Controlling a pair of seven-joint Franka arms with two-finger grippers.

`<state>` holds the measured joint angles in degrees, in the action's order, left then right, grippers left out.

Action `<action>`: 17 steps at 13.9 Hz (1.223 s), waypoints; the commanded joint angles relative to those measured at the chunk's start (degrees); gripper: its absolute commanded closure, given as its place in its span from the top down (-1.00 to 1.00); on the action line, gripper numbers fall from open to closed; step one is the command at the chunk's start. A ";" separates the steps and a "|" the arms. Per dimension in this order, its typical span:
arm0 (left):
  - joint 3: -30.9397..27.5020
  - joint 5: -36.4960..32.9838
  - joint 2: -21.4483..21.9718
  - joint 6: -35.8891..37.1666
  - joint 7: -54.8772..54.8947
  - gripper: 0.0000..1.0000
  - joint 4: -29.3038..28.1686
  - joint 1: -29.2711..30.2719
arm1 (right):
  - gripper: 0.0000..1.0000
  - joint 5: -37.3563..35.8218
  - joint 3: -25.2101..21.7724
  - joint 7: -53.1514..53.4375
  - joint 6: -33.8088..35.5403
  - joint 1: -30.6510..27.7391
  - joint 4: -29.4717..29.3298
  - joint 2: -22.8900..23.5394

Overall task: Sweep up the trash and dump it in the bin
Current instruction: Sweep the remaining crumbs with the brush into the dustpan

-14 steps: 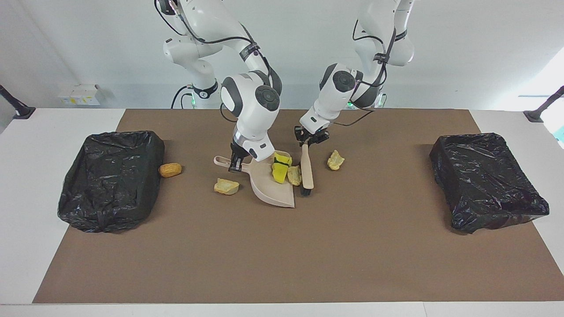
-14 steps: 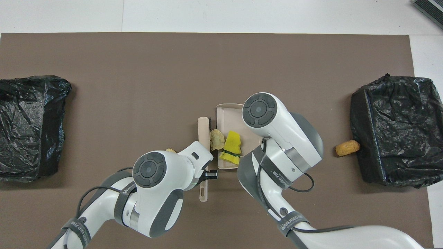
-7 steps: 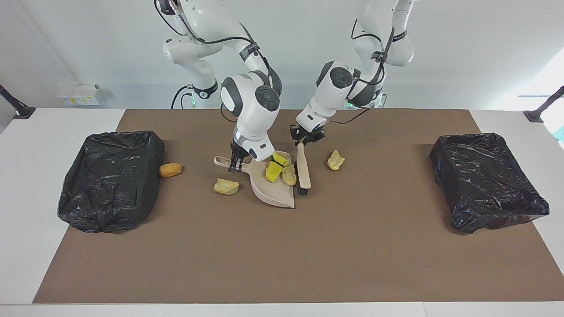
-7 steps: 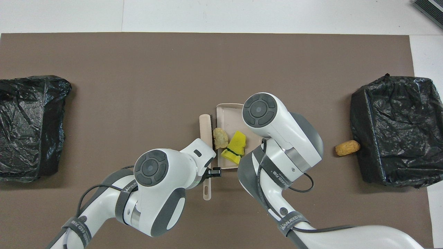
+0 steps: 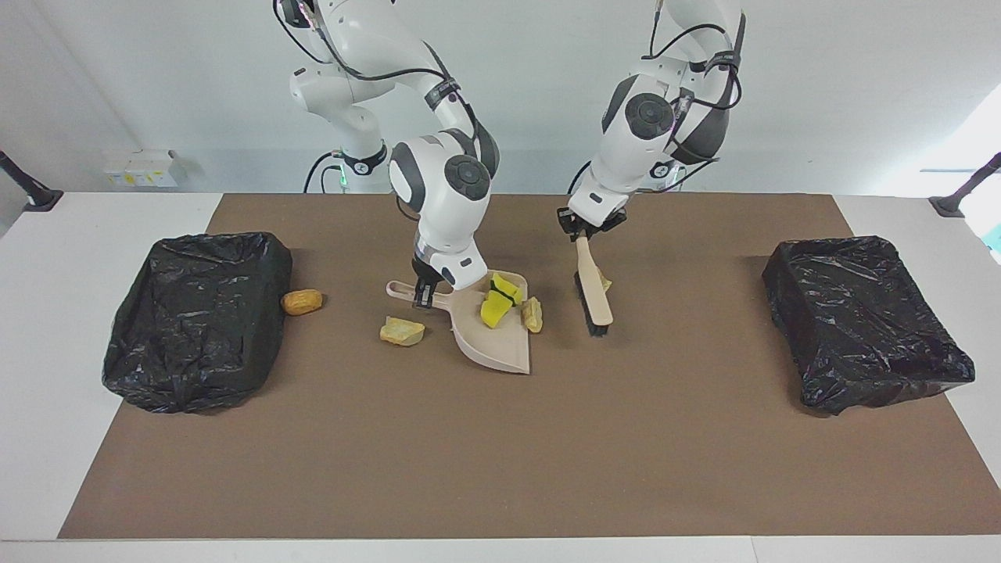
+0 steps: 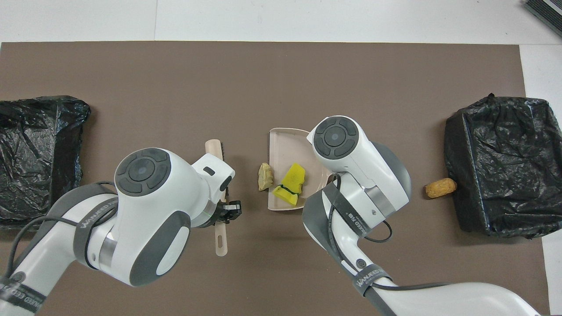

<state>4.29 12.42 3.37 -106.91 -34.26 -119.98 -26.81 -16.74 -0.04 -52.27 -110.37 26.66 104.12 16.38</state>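
White walls back a white table covered by a brown mat, with a black-lined bin at the right arm's end and a second black-lined bin at the left arm's end. Near the middle of the mat lies a beige dustpan, its handle clamped in the right tool, whose fingertips are held apart by it; the pan rests on the mat with its open edge turned toward the left arm's end. Inside the pan sit bright yellow sponge bits, green-backed, and a tan scrap lies at the pan's open edge, half on the mat as seen from overhead. The left tool is closed on the handle of a brush, which hangs tilted with its dark bristles lifted well clear of the mat, beside the dustpan toward the left arm's end and apart from it. Another yellowish scrap peeks out from under the brush. A pale bread-like lump lies on the mat beside the dustpan toward the right arm's end, and an orange lump rests close against the bin at that end.
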 commanded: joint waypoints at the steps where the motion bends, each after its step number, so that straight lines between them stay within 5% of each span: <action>1: 0.54 -0.99 5.40 2.32 -7.82 -1.00 -6.99 1.41 | -1.00 1.00 0.39 -2.55 -3.97 -0.64 1.43 -0.03; 4: 0.54 -0.73 12.52 0.84 -12.30 -1.00 -17.02 1.41 | -1.00 0.92 0.39 -6.78 -3.89 -0.55 1.70 -0.12; 8: 0.89 0.24 13.07 -2.57 -21.63 -1.00 -20.36 0.36 | -1.00 0.56 0.39 -8.64 -3.45 -0.29 1.79 -0.38; 17: 1.07 6.12 1.92 -23.33 -8.81 -1.00 -18.73 -6.76 | -1.00 0.12 0.39 -8.64 -1.16 0.33 2.14 -0.73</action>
<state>5.77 16.50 8.63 -127.01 -45.86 -141.01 -31.95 -16.78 0.11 -59.03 -112.37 27.36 105.01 16.50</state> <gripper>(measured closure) 0.744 0.687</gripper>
